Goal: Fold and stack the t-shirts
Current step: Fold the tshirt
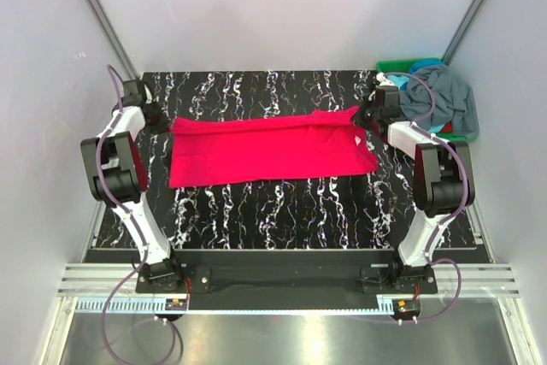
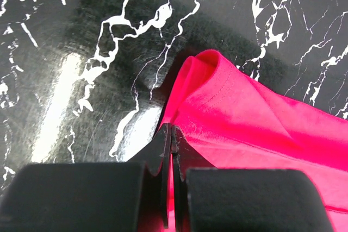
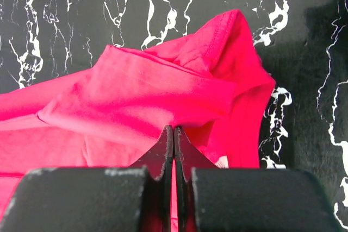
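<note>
A magenta t-shirt (image 1: 269,150) lies spread flat across the black marbled table (image 1: 282,207), long side running left to right. My left gripper (image 1: 162,120) is at its far left corner and is shut on the cloth edge (image 2: 217,74); the left wrist view shows pink between the fingertips of that gripper (image 2: 172,130). My right gripper (image 1: 362,117) is at the far right corner. There too the right gripper (image 3: 174,130) is shut on a bunched fold of the shirt (image 3: 163,91). A slate grey-blue t-shirt (image 1: 446,98) is heaped in a bin at the far right, with a bit of light teal-blue cloth (image 1: 398,81) beside it.
The green plastic bin (image 1: 395,66) stands at the table's far right corner, partly over the edge. White walls close in the back and both sides. Both arm bases sit on the rail at the near edge.
</note>
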`<action>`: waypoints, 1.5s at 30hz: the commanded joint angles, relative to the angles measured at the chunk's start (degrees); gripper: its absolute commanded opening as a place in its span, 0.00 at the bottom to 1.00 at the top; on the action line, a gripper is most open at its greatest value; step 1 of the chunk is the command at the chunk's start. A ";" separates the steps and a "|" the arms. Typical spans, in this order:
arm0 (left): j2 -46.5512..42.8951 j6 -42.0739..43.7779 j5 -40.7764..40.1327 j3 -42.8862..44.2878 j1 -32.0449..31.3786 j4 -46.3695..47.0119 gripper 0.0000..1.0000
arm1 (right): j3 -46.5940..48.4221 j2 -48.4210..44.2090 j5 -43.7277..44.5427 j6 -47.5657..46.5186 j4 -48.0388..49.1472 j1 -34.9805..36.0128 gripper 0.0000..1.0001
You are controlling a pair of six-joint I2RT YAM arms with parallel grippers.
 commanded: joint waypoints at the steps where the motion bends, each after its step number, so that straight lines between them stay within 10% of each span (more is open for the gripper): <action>1: -3.98 1.23 -2.92 -0.62 0.52 0.54 0.00 | 0.65 -4.24 0.74 0.22 3.59 -0.34 0.00; 28: -6.00 -0.62 -7.31 -9.41 -0.79 -3.86 0.00 | -10.77 -7.93 -1.46 3.29 5.61 -0.34 0.00; 36: -10.03 -0.79 -11.00 -10.20 -1.15 -5.53 0.44 | -12.18 -12.75 -4.00 2.86 3.16 -0.25 0.23; 45: -14.97 -2.11 -7.77 -7.48 -2.99 -3.35 0.49 | -11.65 -20.84 -4.18 8.39 -5.64 -0.25 0.36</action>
